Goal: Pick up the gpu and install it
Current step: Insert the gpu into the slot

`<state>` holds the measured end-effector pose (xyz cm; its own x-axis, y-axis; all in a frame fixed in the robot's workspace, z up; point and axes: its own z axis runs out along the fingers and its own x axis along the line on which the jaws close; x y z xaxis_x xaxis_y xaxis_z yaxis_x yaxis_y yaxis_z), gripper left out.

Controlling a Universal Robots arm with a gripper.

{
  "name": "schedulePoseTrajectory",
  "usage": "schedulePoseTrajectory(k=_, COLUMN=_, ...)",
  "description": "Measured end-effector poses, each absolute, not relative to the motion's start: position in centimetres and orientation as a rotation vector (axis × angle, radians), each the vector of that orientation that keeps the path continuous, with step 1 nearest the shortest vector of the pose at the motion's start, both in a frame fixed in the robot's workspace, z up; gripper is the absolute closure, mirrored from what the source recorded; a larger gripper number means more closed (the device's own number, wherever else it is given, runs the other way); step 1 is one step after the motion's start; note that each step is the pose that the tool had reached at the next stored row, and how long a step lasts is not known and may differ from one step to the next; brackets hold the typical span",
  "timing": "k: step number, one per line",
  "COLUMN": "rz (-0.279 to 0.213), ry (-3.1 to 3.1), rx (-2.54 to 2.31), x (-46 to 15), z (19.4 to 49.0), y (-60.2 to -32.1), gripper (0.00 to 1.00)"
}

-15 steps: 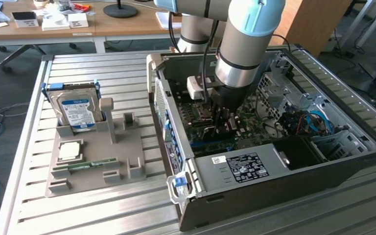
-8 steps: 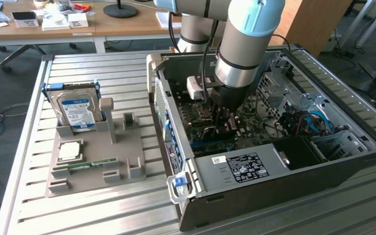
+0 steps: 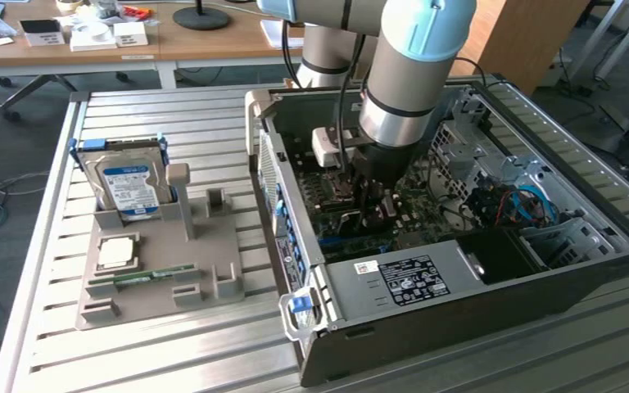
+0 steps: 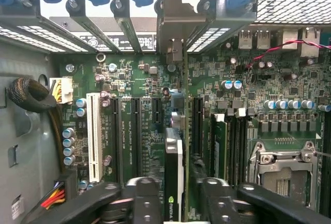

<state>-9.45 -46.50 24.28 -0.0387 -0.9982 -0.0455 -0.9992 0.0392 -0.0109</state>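
Tool [image 4: 176,193] straddling upright gpu [image 4: 174,162] in motherboard [image 4: 289,79] slot; grip state unclear.

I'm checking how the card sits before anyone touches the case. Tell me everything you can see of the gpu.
The gpu stands on edge over the motherboard's expansion slots, seen edge-on from the wrist view: a thin green board with a black cooler on one side and a green logo at its near end. Its silver end bracket reaches up into the case's rear slot openings. The gripper straddles it, dark fingers close on either side; whether they touch it is unclear.
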Motion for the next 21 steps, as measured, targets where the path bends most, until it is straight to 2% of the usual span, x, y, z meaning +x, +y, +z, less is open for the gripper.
schedulePoseTrajectory(k=1, rz=0.037, ry=2.235, rx=-2.15, x=-9.44, z=24.29, y=-46.5, gripper=0.6)
schedulePoseTrajectory(k=21, rz=0.036, ry=2.235, rx=-2.15, x=-9.44, z=25.14, y=-46.49, gripper=0.6)
